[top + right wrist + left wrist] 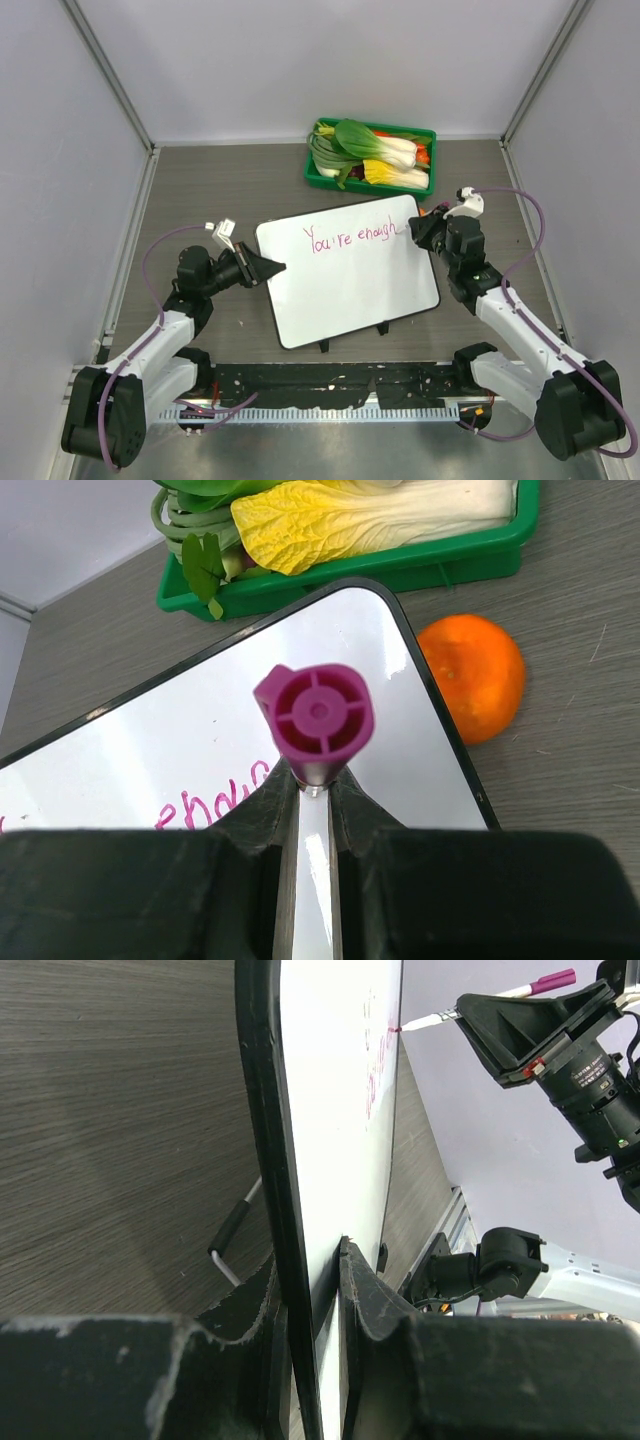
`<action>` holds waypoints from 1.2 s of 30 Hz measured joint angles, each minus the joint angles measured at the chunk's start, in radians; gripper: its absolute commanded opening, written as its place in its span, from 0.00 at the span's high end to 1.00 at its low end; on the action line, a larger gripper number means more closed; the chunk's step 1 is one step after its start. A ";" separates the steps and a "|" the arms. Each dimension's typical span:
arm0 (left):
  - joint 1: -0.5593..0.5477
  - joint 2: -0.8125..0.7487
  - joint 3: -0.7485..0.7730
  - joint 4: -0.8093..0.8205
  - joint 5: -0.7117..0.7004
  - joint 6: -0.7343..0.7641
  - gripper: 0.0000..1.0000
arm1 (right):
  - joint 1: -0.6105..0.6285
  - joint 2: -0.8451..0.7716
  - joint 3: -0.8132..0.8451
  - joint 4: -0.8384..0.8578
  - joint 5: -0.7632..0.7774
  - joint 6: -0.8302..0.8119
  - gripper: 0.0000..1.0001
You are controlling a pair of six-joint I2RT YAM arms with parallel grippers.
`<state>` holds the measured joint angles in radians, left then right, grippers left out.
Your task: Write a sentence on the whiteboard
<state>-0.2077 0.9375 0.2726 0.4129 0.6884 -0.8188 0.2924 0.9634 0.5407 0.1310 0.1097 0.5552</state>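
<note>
Grey wood-grain tabletop, walled by pale panels. The left gripper pinches the left short edge of the whiteboard. The board stands propped at a tilt at mid-table, its long axis running left to right with the right end swung slightly away from the arms. The right gripper is clamped on a marker, whose tip points leftward at the board and meets it by the last letter. The sentence, "You're enough", runs along the far long edge. An orange sits just beside the far right corner, and a green tray of vegetables lies beyond.
</note>
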 measured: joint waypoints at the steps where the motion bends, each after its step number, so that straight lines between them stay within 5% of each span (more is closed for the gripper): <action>1: 0.000 0.000 0.000 0.000 0.000 0.000 1.00 | 0.000 -0.002 0.000 -0.002 0.000 0.000 0.99; 12: -0.001 0.000 0.000 0.000 0.000 0.000 1.00 | 0.000 -0.074 0.018 -0.007 0.039 0.000 0.99; 36: -0.001 0.000 0.000 -0.001 -0.003 0.000 1.00 | -0.002 0.054 0.034 0.022 0.072 0.000 0.99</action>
<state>-0.2085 0.9375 0.2729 0.4118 0.6857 -0.8185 0.2901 1.0176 0.5743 0.1528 0.1814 0.5549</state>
